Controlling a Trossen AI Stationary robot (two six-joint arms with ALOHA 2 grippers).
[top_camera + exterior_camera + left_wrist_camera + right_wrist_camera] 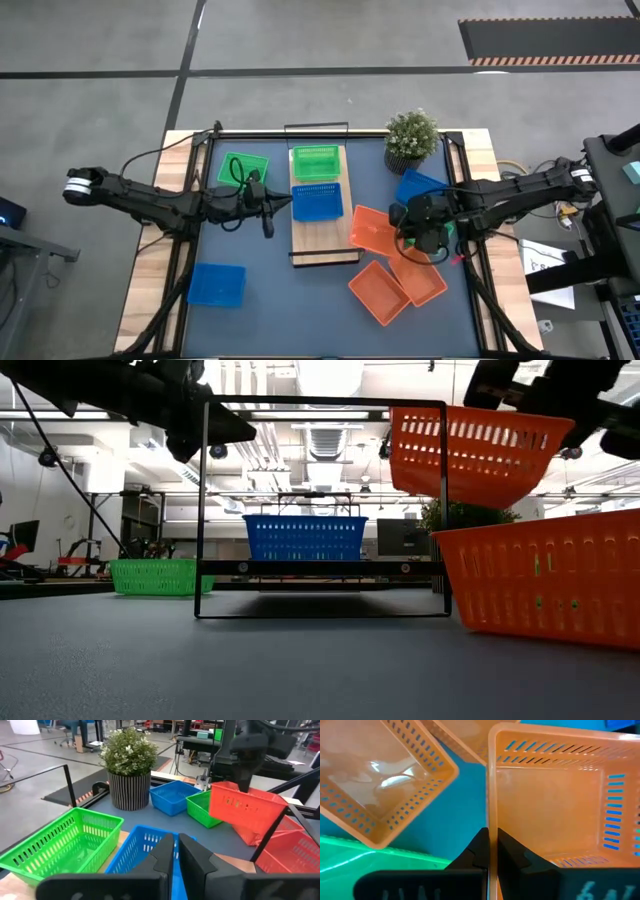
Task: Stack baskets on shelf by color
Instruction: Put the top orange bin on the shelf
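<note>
Orange basket (375,229) pinched by its rim in the right tool (411,236), fingers pressed together on the wall; low view shows this basket lifted clear of the counter (250,320), tilted, beside the right end of the shelf (322,240)

Two more orange baskets lie on the counter near it: one (378,292) toward the front, one (418,276) partly under the right arm; both sit askew and touch each other

Shelf: light-wood board with thin black frame, mid-counter. Green basket (315,162) on its far end, blue basket (317,201) just in front of it, touching. Front part of the board is bare

Left tool (268,212) hovers just left of the shelf beside the blue basket, fingers pressed together, holding nothing

Off the shelf: second green basket (242,169) on the counter at far left, partly under the left arm's cable; blue basket (217,284) at front left, well apart from the rest; another blue basket (418,186) near the potted plant (411,137) at the far right; left wrist view shows a green basket (203,809) beside that one
</note>
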